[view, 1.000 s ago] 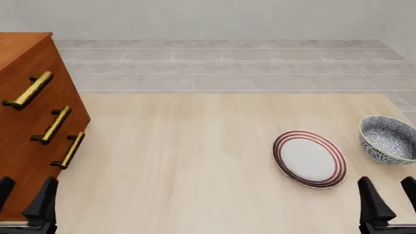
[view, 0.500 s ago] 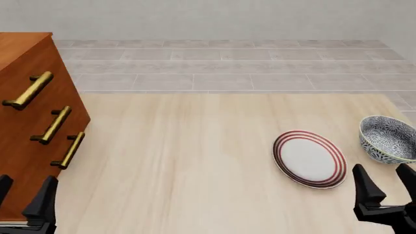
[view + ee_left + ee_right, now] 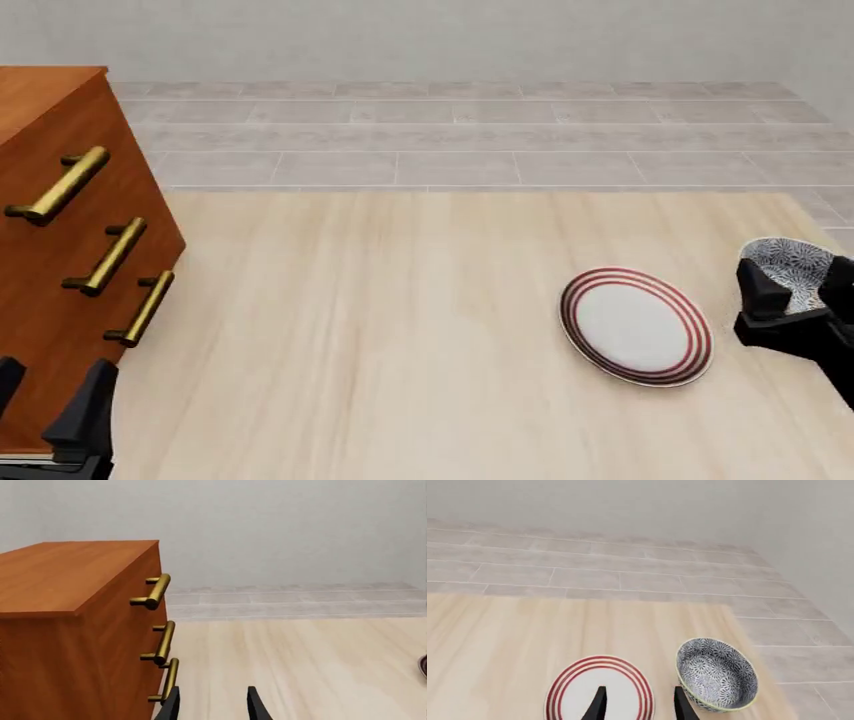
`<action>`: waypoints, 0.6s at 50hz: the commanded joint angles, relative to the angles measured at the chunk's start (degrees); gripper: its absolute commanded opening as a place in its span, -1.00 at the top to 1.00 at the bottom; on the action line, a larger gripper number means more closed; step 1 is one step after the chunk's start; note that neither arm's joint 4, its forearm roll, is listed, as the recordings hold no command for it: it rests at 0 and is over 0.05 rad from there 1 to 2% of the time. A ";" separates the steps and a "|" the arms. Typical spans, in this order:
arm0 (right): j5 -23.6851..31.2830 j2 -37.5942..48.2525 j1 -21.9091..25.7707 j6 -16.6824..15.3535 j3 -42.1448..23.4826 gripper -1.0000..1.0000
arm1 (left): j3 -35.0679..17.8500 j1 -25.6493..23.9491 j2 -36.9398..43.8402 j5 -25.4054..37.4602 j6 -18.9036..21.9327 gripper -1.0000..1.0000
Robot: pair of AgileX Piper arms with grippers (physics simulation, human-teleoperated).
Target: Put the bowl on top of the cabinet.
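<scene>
While the bowl [image 3: 717,680] is seen upright, mouth up, round with no long axis, beside the plate [image 3: 599,696], the right tool [image 3: 795,291] is held released above it, nothing gripped.

A: What stands between the bowl [image 3: 790,265] and the cabinet [image 3: 54,300]?
B: Only the plate [image 3: 635,325], just beside the bowl toward the cabinet. Past it the table [image 3: 374,330] lies bare to the cabinet's front.
A: Anything near the cabinet?
B: Three handles [image 3: 110,256] jut out, and the left gripper [image 3: 47,405] sits close by its near corner.
</scene>
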 commanded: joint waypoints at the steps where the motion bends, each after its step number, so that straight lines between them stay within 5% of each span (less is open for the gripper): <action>1: 1.54 8.74 -4.49 -4.28 -7.77 -1.00 | -0.24 -0.10 0.08 0.26 -0.46 -1.00; 14: 3.78 16.02 -9.20 -8.59 -13.86 -1.00 | -0.23 -0.07 0.01 0.30 -0.55 -1.00; 30: 5.37 23.07 -15.60 -9.76 -19.80 -1.00 | -0.18 -0.50 0.05 0.43 -0.50 -1.00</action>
